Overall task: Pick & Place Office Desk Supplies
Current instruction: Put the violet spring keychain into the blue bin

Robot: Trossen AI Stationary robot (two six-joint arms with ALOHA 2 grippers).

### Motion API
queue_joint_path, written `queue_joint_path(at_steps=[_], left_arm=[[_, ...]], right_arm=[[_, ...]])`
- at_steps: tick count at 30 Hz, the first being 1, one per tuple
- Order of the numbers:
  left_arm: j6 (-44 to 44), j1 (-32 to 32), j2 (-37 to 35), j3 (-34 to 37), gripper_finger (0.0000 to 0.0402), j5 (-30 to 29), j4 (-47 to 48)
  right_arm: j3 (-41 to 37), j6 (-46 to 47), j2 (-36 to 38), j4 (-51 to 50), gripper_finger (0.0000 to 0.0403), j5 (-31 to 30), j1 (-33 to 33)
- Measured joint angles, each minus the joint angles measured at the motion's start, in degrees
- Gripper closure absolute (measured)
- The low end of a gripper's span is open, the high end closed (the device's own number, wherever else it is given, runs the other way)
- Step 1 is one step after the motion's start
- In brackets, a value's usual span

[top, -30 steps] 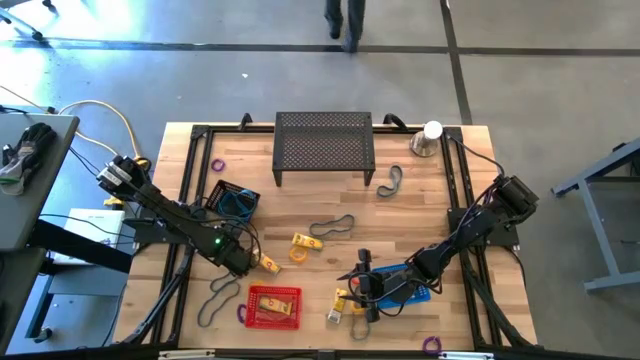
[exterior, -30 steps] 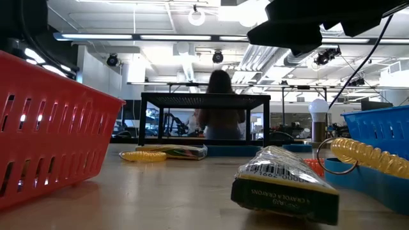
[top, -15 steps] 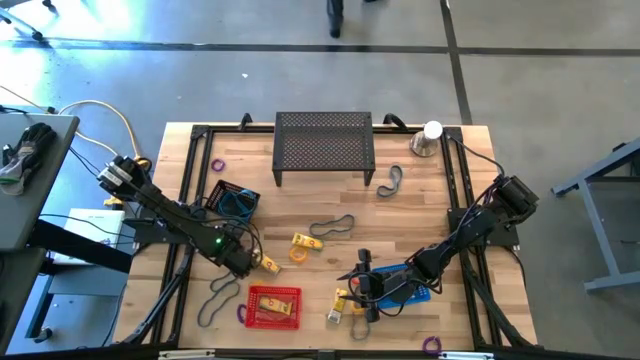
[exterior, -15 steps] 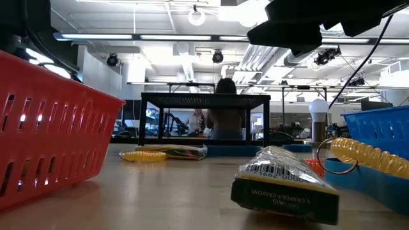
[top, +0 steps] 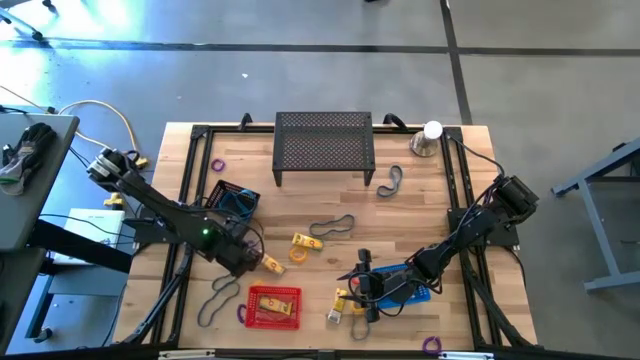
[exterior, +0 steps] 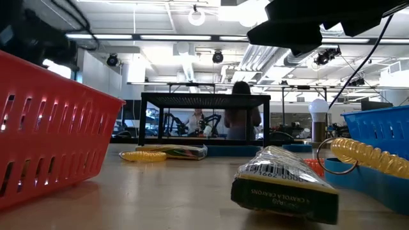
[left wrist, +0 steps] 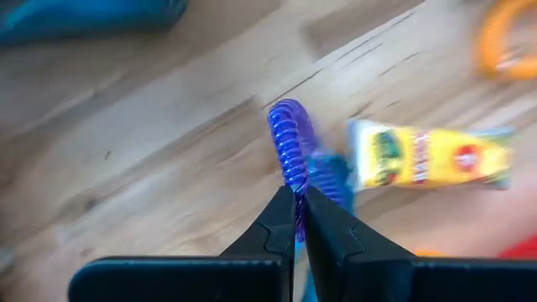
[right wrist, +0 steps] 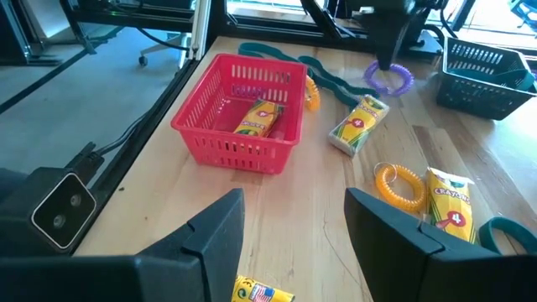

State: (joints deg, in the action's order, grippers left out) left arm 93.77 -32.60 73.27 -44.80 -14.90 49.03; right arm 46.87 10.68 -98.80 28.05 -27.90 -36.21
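A crayon box lies in the basket.

2 dark arms, black cabling, green light

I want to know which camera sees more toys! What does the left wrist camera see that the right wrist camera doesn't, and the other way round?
Only the left wrist view shows, close up, the left pincer pinched shut on the purple coil ring.

Only the right wrist view shows the red basket with a crayon box inside, the dark basket, and the open right pincer holding nothing.

Both show the purple coil ring in the left pincer and the yellow crayon box lying beside it on the wooden table.
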Motion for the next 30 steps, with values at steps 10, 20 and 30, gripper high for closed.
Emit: queue_joint_path(at_steps=[10,20,30], left_arm=[[-18.45,-0.95,-0.15,-6.64,0.0395,-17.97,-9.64],[-57.13,-3.76,5.40,-6.66,0.0395,-29.09,-40.13],[-74.04,-5.11,15.81,-6.69,0.0395,-33.78,-55.72]], right_arm=[[0.00,0.01,0.00,0.02,0.0207,-0.28,1.07],[0.07,8.05,-0.09,5.57,0.0207,-0.49,6.24],[0.03,14.99,-0.09,7.92,0.0207,2.63,10.18]])
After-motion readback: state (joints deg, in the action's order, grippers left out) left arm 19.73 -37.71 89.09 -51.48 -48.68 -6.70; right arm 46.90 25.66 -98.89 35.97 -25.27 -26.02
